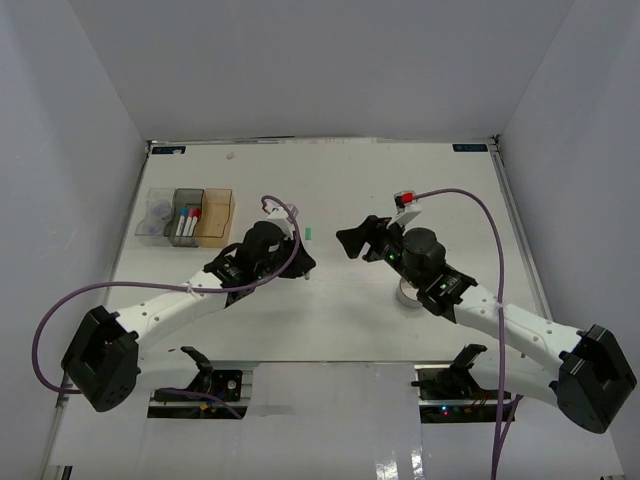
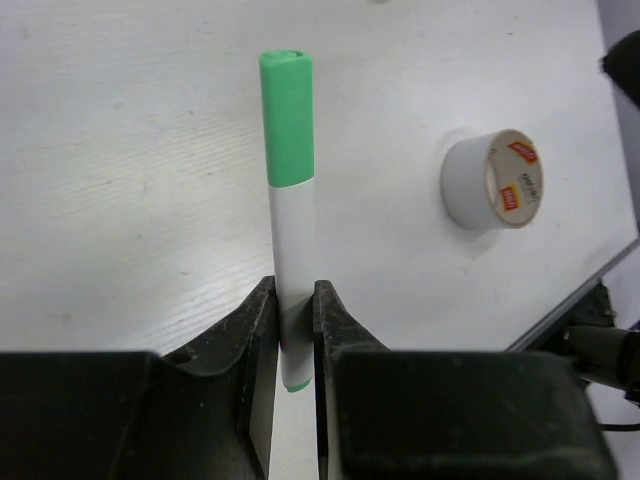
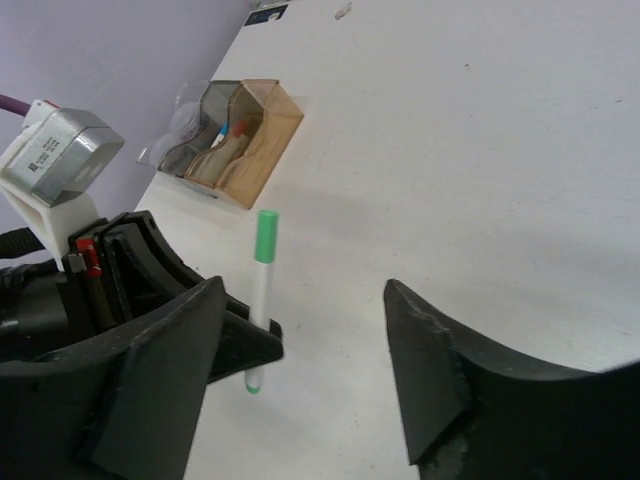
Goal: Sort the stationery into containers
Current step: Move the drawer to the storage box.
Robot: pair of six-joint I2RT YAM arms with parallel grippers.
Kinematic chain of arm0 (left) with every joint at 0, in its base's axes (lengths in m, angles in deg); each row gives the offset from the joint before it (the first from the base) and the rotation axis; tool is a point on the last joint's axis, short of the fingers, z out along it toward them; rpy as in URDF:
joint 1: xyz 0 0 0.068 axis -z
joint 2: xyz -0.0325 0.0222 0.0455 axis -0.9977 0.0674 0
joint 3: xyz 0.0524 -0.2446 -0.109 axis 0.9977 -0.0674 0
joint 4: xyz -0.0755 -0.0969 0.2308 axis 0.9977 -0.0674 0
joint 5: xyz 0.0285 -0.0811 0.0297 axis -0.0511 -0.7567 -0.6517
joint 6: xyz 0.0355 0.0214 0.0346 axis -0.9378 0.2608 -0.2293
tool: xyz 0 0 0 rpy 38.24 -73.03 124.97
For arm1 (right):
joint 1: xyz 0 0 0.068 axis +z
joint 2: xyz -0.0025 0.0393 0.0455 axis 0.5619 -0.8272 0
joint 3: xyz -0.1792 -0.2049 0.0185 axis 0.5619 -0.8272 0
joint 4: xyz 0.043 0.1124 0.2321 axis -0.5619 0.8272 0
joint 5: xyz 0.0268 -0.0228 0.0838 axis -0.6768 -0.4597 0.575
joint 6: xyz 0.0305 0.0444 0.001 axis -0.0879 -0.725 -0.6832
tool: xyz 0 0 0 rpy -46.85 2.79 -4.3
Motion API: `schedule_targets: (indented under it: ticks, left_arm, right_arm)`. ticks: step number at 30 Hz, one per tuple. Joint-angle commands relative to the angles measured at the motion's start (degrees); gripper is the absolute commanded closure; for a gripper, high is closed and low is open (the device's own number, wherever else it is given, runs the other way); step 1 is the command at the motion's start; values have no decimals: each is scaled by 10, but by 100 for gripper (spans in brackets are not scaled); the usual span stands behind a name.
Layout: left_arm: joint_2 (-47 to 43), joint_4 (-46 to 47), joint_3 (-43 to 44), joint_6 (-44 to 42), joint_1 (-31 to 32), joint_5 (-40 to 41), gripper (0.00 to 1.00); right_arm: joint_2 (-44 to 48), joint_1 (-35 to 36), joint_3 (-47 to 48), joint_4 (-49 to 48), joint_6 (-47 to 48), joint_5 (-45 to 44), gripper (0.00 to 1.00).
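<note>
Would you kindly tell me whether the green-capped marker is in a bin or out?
Out: the left gripper pinches the green-capped marker by its white barrel, well apart from the amber bin.

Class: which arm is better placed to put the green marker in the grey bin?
Left. The left claw grips the green marker, and the grey bin sits on that side; the right claw is open, empty.
</note>
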Motion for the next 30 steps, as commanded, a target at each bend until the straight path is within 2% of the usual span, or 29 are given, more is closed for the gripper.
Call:
schedule_targets:
  ticks: [1,4,8,12,17,23,26,27,30]
  left_arm:
    - [-9,-93,48,-56,-21,51,100]
    - [-16,-141,71,-96,-66,52,100]
    - [-33,-181,94,-135,-165,40,100]
    - [-31,-218,136,-186,-238,54,100]
    - [-11,-235,189,-256,-349,45,100]
    - [63,-234,241,-321,-444,47,100]
    - [102,-228,274,-347,-457,80,100]
    - [111,-226,281,-382,-458,85,100]
    - [139,-208,290,-430,-463,102,95]
  right_arm:
    - [33,-25,-18,25,32,-18,26]
    - [57,-47,-32,43,62,-14,13]
    - [79,-74,-37,72,112,-7,2]
    - [93,-84,-54,81,160,-1,8]
    - [88,-89,-66,73,200,24,10]
    - [69,-92,-97,30,229,70,10]
    - [70,-94,-112,18,233,86,10]
    - [72,-95,-116,15,232,89,10]
    - [77,-95,-134,-8,226,98,10]
